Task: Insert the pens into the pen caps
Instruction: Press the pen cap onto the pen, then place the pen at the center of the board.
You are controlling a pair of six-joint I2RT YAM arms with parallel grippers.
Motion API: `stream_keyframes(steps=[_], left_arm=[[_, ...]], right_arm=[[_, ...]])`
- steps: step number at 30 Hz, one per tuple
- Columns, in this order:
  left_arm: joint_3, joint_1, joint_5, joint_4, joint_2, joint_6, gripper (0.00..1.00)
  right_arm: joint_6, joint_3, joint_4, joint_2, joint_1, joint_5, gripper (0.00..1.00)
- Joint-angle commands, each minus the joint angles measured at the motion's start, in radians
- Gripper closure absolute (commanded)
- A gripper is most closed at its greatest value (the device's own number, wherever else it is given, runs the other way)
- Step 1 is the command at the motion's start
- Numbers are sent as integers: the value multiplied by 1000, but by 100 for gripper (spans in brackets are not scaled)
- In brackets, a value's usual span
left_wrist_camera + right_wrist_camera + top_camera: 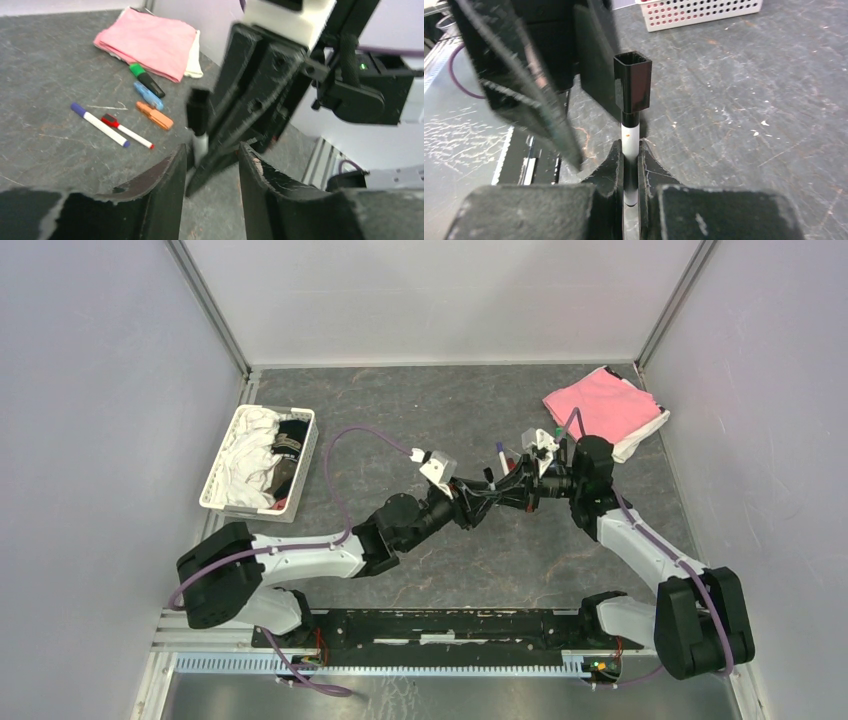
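The right hand (628, 162) is clenched on a thin white plastic pen (629, 136). The pen stands upright across its fingers, and a small black plastic cap (632, 82) sits on the pen's upper tip. The pen's long line points up, not toward the left hand (212, 155). That hand is loose, with its fingers (167, 190) apart and gripping nothing. The capped tip is just in front of the gap. This pen looks done, so it likely gets put down next. The other pens lie on the grey surface (45, 65) at the far right, by the folded pink cloth (150, 40), on the right arm's side. They are a black-and-green marker (146, 80), a blue marker (148, 95), an orange marker (156, 116), a white pen with a blue-purple end (100, 124) and a white pen with a red end (127, 131).
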Motion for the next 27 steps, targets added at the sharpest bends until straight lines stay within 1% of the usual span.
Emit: stream_keyframes(steps=[1, 4, 6, 8, 11, 12, 15, 17, 19, 22, 24, 27], left_arm=[[-7, -21, 37, -77, -49, -23, 47], [0, -19, 57, -98, -81, 4, 40], [-10, -20, 67, -124, -114, 28, 32], [-41, -20, 60, -146, -159, 47, 31], [-99, -19, 8, -174, -241, 60, 30], [-115, -19, -15, -182, -265, 62, 28], [-150, -17, -79, -187, -319, 63, 15], [-155, -14, -117, -188, -325, 65, 7], [-149, -8, -134, -190, -311, 71, 7], [-142, 7, -143, -183, -278, 70, 6], [-144, 20, -153, -166, -253, 56, 6], [-159, 53, -151, -138, -223, 21, 5]], right_arm=[[-44, 60, 48, -16, -2, 62, 100], [-96, 61, 15, -15, -5, 70, 100], [-112, 60, -1, -15, -8, 75, 100], [-118, 58, -2, -17, -21, 79, 100], [-144, 59, -29, -20, -50, 105, 100], [-159, 60, -41, -22, -61, 126, 99], [-221, 62, -109, -24, -92, 233, 89], [-277, 66, -154, -13, -114, 313, 86], [-316, 71, -188, 4, -136, 383, 85], [-360, 95, -248, 57, -169, 489, 85], [-386, 118, -297, 109, -189, 557, 84], [-380, 179, -380, 220, -200, 686, 84]])
